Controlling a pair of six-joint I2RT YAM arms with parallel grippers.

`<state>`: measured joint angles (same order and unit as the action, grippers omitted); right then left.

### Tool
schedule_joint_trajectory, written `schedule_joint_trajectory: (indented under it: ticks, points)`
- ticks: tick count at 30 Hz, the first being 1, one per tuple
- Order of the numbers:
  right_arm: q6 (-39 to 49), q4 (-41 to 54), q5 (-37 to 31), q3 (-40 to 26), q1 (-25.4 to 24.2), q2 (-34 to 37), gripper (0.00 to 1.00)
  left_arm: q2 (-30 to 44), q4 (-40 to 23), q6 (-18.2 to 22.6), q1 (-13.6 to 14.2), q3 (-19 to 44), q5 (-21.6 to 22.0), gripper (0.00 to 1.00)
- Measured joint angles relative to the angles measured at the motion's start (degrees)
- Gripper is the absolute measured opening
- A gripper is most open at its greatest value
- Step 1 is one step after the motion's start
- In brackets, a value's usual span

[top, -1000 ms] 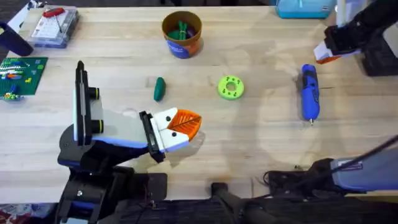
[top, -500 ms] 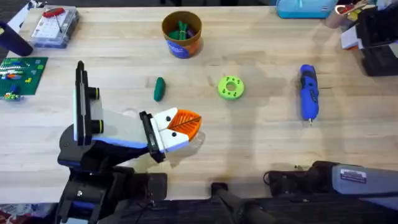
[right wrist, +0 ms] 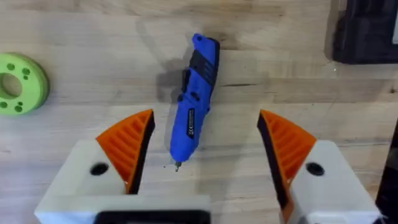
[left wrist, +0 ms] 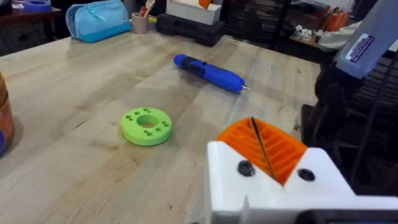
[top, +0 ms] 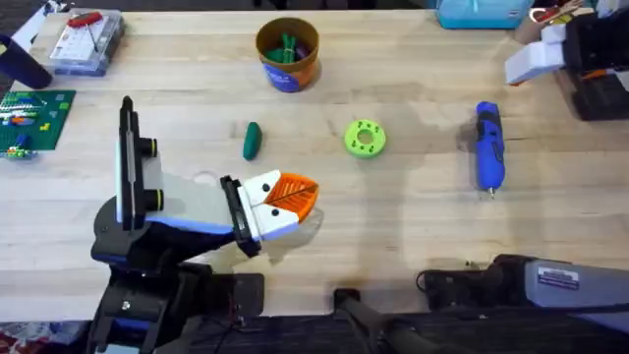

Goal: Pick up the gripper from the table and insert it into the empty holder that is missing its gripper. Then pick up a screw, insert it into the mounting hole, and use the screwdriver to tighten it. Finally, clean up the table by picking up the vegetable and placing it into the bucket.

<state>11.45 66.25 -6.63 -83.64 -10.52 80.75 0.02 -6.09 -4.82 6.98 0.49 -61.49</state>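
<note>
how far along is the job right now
The gripper looks fitted. The vegetable lies on the table, outside the bucket. In hand: the right pincer, open, sits above the screwdriver, which lies untouched. The left pincer is shut, holding nothing. Cleanup is left.

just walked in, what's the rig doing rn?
Nothing is held. The right hand hangs open above the screwdriver, which lies flat on the table. The left hand sits shut and empty near its base. The cucumber lies on the table, apart from the bucket, so cleanup isn't done. A green ring lies mid-table.
</note>
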Motion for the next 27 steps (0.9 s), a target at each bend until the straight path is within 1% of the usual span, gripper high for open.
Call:
schedule_joint_trajectory:
  ticks: [3, 6, 15, 18, 21, 27]
  points:
    - [-0.63, -1.49, 0.04, 1.72, -0.15, -0.12, 0.996, 0.0, -0.01, 0.0, 0.0, 0.0, 0.0, 0.011]
    - [-0.85, -3.98, 0.04, 5.13, -0.81, -0.15, 0.996, 0.01, -0.01, 0.0, 0.0, 0.0, 0.0, 0.011]
    - [-1.37, -15.14, 0.61, 19.94, -4.06, -0.09, 0.996, -0.01, -0.02, -0.02, 0.0, 0.0, -0.02, 0.011]
    - [-1.65, -17.26, 1.44, 23.39, -4.94, 0.35, 0.996, -0.01, -0.03, -0.02, 0.0, 0.0, -0.02, 0.011]
    - [-1.88, -18.25, 1.8, 24.91, -5.48, 2.04, 0.996, 0.0, -0.04, -0.02, 0.0, 0.0, -0.02, 0.011]
    - [-1.59, -20.79, 1.99, 25.01, -5.51, 7.04, 0.996, 0.01, -0.04, -0.02, 0.0, 0.0, -0.02, 0.011]
